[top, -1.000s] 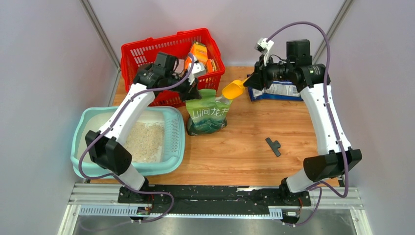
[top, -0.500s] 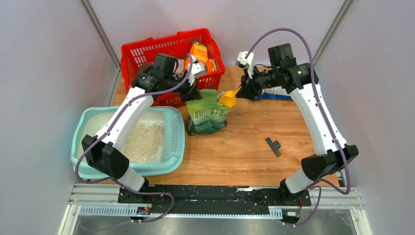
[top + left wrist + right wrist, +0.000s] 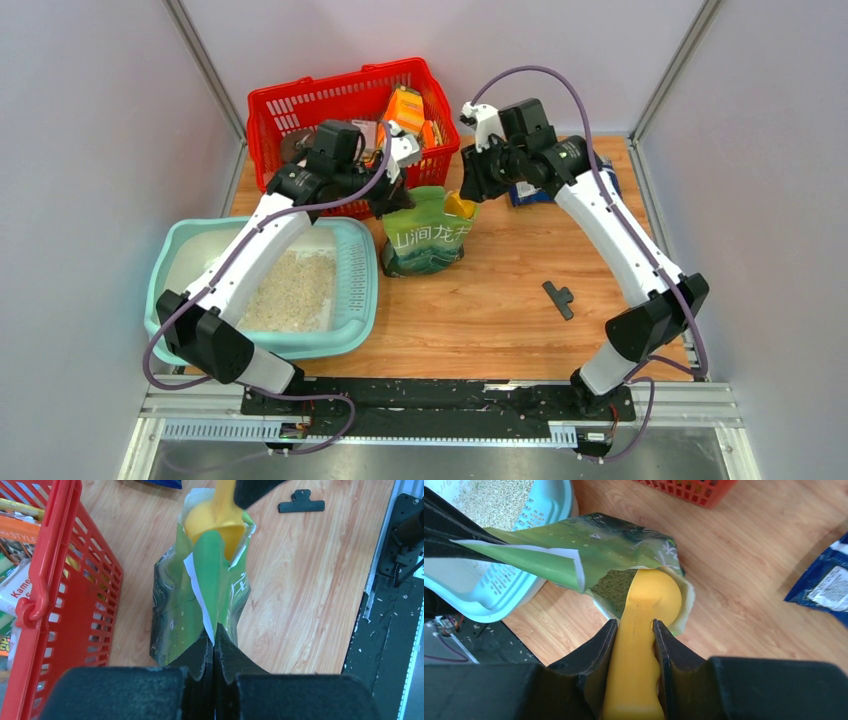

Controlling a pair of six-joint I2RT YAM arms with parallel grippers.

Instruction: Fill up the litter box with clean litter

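On the wood surface [image 3: 500,300], the litter box [image 3: 175,255] sat nearest, with clean litter [image 3: 290,290] heaped inside. Beyond it, the left fingers [image 3: 206,656] pinched shut on the green bag [image 3: 425,245]. The right fingers [image 3: 603,646] clamped the yellow scoop [image 3: 651,597], its bowl in the bag's mouth. The bag bore white Chinese characters. Packets [image 3: 12,594] in the red basket [image 3: 300,105] read "Kame" and "STYLE".

The top camera looks steeply down from high behind the near edge, taking in the whole wooden tabletop [image 3: 520,290]. Both wrist cameras sit close, roughly facing each other across the crumpled green printed plastic bag [image 3: 425,240] and yellow plastic scoop [image 3: 458,207], which all three views share.
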